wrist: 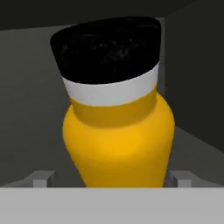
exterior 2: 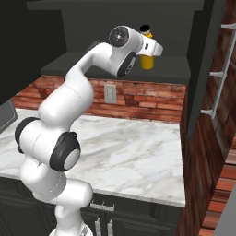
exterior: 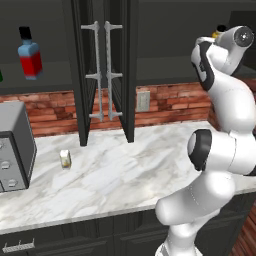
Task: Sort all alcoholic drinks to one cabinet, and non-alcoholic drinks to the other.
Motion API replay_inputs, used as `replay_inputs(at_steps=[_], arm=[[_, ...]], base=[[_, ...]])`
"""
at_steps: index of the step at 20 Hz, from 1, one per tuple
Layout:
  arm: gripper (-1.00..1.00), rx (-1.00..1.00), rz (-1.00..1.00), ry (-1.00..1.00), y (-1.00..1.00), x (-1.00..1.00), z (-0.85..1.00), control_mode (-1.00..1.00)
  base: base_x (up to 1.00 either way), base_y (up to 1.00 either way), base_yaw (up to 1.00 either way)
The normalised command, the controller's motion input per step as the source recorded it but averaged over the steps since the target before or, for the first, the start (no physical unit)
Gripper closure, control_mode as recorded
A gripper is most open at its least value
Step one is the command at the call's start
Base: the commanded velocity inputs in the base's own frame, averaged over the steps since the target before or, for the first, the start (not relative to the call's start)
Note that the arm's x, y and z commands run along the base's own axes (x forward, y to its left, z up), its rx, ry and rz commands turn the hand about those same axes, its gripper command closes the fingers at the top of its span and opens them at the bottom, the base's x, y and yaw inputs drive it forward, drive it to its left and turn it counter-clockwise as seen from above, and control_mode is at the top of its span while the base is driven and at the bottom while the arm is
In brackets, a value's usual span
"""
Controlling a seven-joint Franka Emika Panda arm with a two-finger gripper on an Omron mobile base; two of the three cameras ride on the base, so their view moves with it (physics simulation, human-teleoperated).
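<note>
Jaws spread wide, flanking rounded glossy yellow-orange bottle (wrist: 118,140), matte black cap (wrist: 107,48).

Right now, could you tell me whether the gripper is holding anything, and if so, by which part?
Nothing is held: the gripper is open, its fingers either side of the yellow-orange bottle's lower body inside the cabinet.

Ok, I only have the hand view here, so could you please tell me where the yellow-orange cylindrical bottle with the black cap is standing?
Observer: The yellow-orange bottle stands on the right-hand upper cabinet shelf.
Operator: Thank you. Where is the flat-sided blue and red bottle?
Observer: The blue and red bottle stands upright in the left-hand upper cabinet.
Operator: And the small pale cream container?
Observer: The small cream container sits on the white marble counter, not in either cabinet.
</note>
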Motion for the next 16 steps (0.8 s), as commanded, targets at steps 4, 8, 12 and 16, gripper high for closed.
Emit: replay_inputs(at_steps=[4,8,12,16], arm=[[-1.0,0.0,0.02,0.02,0.0,0.32,0.0,-1.0],[-1.0,0.0,0.0,0.01,0.0,0.09,0.0,-1.0],[-1.0,0.0,0.0,0.01,0.0,0.0,0.0,-1.0],[-1.0,0.0,0.0,0.01,0.0,0.0,0.0,-1.0]], base=[[0.0,0.0,0.0],[0.0,0.0,0.0],[0.0,0.0,0.0],[0.0,0.0,0.0]])
